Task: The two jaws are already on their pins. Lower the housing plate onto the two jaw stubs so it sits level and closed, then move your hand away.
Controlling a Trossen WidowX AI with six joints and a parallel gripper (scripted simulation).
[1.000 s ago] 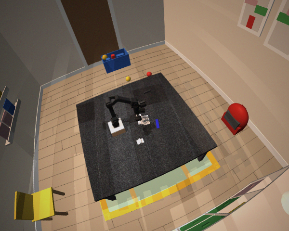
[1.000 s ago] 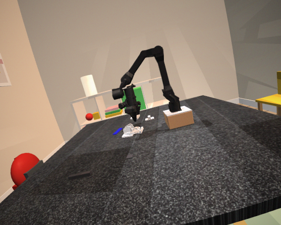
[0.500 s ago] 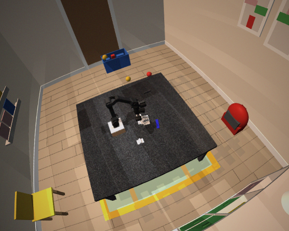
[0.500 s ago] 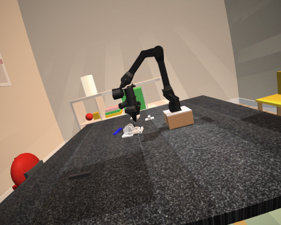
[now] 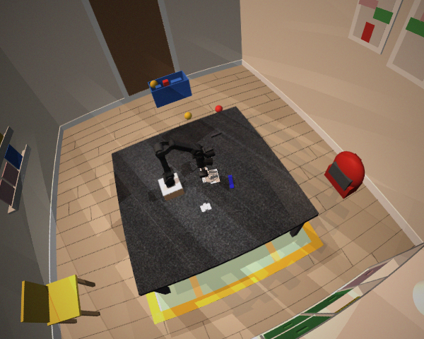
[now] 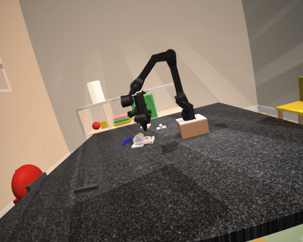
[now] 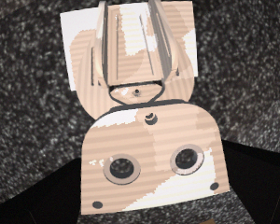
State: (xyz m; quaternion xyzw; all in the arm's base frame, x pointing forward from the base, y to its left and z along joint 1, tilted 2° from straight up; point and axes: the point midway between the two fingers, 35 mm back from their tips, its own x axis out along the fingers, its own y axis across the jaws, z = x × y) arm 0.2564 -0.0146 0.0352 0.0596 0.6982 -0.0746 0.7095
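The housing plate (image 7: 151, 140), pale with two large round holes, lies between my fingers in the wrist view. My gripper (image 7: 150, 157) (image 6: 145, 129) is shut on its two sides, pointing down. The pale base assembly (image 7: 76, 33) (image 5: 213, 176) (image 6: 140, 140) stands on the table, just beyond the plate in the wrist view. Two upright curved walls rise from it, probably the jaws. The plate's far edge overlaps the assembly's near end in the wrist view; the height gap between them cannot be told. The jaw stubs cannot be made out.
A blue bar (image 5: 230, 181) (image 6: 126, 141) lies beside the assembly. A small white part (image 5: 205, 207) (image 6: 161, 127) lies farther off. A dark bar (image 5: 215, 135) (image 6: 85, 188) and a small dark flat piece (image 6: 139, 168) lie on the table. The arm stands on a box (image 5: 174, 194) (image 6: 194, 129).
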